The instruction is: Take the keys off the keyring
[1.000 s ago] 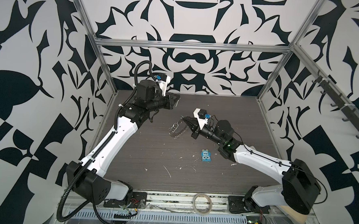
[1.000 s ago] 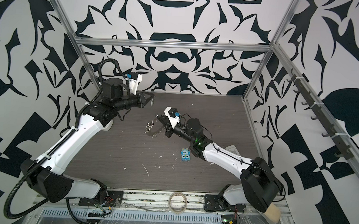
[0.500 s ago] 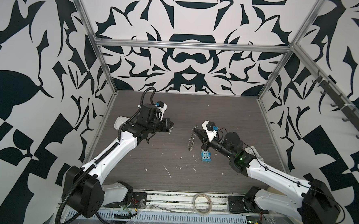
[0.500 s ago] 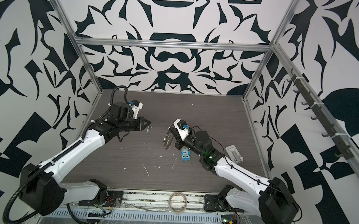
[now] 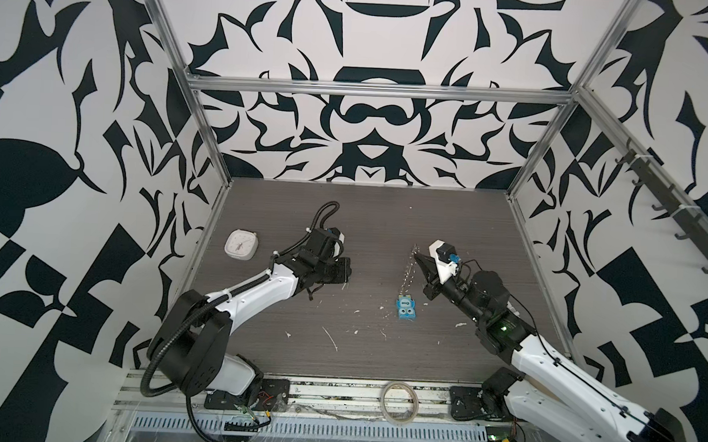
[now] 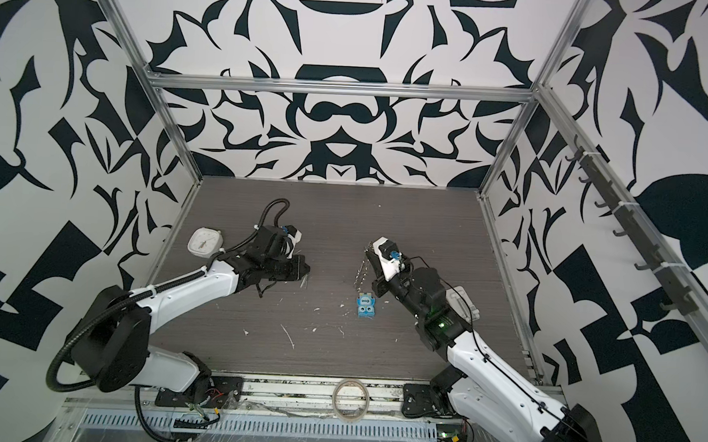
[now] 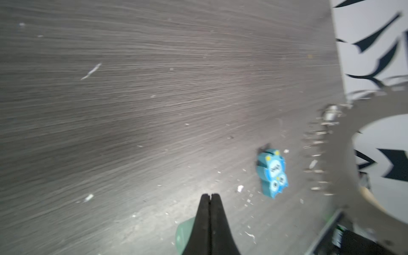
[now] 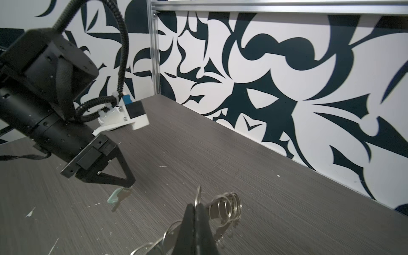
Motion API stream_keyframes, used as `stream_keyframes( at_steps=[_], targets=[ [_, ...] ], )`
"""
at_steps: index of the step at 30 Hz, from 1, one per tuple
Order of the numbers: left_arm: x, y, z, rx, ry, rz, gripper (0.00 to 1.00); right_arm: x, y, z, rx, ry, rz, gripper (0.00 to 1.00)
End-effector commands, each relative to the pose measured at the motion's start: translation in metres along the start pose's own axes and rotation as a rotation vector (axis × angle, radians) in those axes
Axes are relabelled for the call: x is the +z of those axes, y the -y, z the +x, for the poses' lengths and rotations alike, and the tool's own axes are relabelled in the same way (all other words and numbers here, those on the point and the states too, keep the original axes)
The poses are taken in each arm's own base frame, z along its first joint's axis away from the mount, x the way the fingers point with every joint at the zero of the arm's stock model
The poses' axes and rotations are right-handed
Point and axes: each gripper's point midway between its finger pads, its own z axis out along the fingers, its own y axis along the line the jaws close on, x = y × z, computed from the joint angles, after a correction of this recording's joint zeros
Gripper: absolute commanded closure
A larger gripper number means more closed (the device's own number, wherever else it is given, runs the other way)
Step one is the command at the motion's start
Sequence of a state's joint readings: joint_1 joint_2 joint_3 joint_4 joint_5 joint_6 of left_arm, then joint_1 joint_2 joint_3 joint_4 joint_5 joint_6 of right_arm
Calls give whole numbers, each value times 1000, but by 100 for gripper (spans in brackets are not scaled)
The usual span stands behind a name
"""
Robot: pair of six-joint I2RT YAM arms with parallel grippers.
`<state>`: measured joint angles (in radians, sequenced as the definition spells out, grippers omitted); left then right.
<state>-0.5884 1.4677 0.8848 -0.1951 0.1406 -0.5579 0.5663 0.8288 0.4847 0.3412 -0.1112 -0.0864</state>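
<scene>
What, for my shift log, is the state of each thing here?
left gripper: shut on the key
key: off the keyring, dangling from left gripper
right gripper: shut on the keyring
keyring: held on edge
blue block: lying face up, untouched
clock: lying face up
tape roll: lying flat

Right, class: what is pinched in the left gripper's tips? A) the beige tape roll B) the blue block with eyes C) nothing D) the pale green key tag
D: the right wrist view shows the left gripper shut on the pale green key tag, which hangs clear of the keyring in the right gripper.
</scene>
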Motion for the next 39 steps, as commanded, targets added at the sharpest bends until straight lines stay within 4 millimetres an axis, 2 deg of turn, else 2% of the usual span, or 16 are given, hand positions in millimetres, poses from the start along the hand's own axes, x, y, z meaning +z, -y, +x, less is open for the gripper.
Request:
stream_keyframes(
  at_steps=[1,7,11,14,23,29,31,34,36,39],
  targets=[
    [4,-14,-17,-1,27,-111,100,-8,15,-20,-33,48,45,100],
    [22,-42,-18,16,-18,-275,100,-13,34,-17,-38,39,93,100],
    [20,-74,-19,55,-54,-481,100,-15,42,-18,-36,39,111,100],
    [22,-87,-21,86,-65,-560,100,-18,49,-19,-43,31,129,100],
    [56,-96,-18,113,-162,-595,100,-23,56,-18,-39,18,146,100],
    [87,-87,-21,107,-206,-537,100,-23,59,-18,-36,12,155,100],
    [89,-80,-28,110,-202,-515,86,-22,60,-16,-34,2,153,100],
    [78,-66,-46,122,-150,-493,69,-21,61,-14,-35,-7,154,100],
    [61,-56,-63,138,-95,-489,55,-19,63,-13,-33,-12,156,100],
    [34,-42,-83,157,-20,-468,44,-15,66,-11,-25,-28,162,100]
  ],
)
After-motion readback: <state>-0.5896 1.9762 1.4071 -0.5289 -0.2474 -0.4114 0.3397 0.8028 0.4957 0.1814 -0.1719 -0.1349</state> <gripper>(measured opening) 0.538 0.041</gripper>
